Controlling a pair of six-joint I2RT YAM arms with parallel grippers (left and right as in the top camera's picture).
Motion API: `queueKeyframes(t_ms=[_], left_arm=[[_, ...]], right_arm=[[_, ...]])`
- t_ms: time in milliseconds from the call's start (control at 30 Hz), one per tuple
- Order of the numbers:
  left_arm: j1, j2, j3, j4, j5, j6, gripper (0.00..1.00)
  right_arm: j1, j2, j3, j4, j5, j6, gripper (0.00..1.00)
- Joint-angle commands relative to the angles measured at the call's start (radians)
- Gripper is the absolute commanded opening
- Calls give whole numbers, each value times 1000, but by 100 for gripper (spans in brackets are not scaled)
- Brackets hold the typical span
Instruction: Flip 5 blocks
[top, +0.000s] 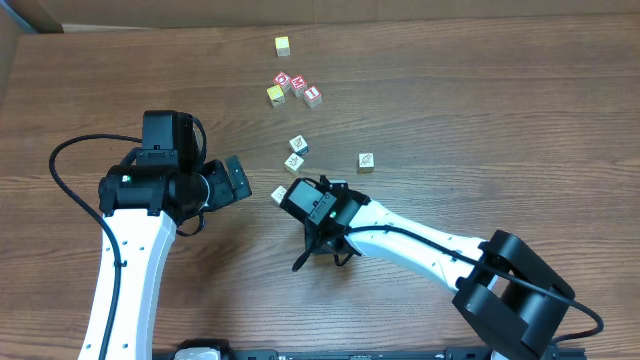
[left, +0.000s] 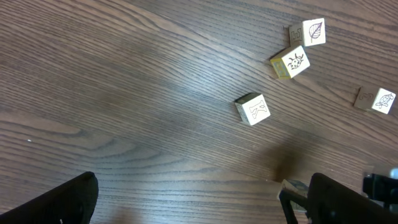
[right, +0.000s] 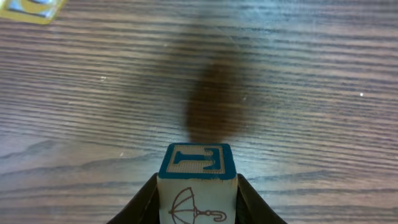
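My right gripper (right: 198, 208) is shut on a cream block (right: 198, 196) with a blue letter face on top and an umbrella drawing on its side, held just above the wood. In the overhead view the right gripper (top: 305, 203) hides that block. A third block (top: 278, 195) lies just left of it. Two blocks (top: 298, 145) (top: 294, 161) sit close together behind, and another (top: 366, 161) lies further right. My left gripper (top: 238, 180) is open, left of the near block (left: 253, 109), with nothing between its fingers (left: 62, 202).
Three red letter cubes (top: 298, 85) and a yellow cube (top: 275, 94) cluster at the back, with another yellow cube (top: 283, 45) beyond them. A yellow-faced corner (right: 31, 7) shows at the top left of the right wrist view.
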Motion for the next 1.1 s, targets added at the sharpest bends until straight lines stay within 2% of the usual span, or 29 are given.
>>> queueKeyframes(t_ms=[0, 300, 533, 700, 733, 800, 867, 1067], left_arm=[[5, 4, 11, 0, -26, 24, 100], [5, 4, 11, -15, -267, 24, 100], [5, 4, 11, -16, -274, 23, 100], [5, 4, 11, -16, -274, 23, 100], [5, 4, 11, -16, -274, 23, 100], [5, 4, 11, -16, -274, 23, 100], [5, 4, 11, -16, -274, 23, 100], [5, 4, 11, -16, -274, 23, 100]], right_arm=[[2, -16, -17, 16, 13, 8, 12], [2, -16, -17, 16, 13, 8, 12], [2, -16, -17, 10, 13, 8, 14], [2, -16, -17, 4, 13, 8, 20], [2, -16, -18, 3, 13, 8, 23], [2, -16, -18, 3, 13, 8, 41], [2, -16, -18, 3, 13, 8, 52], [2, -16, -18, 3, 13, 8, 57]])
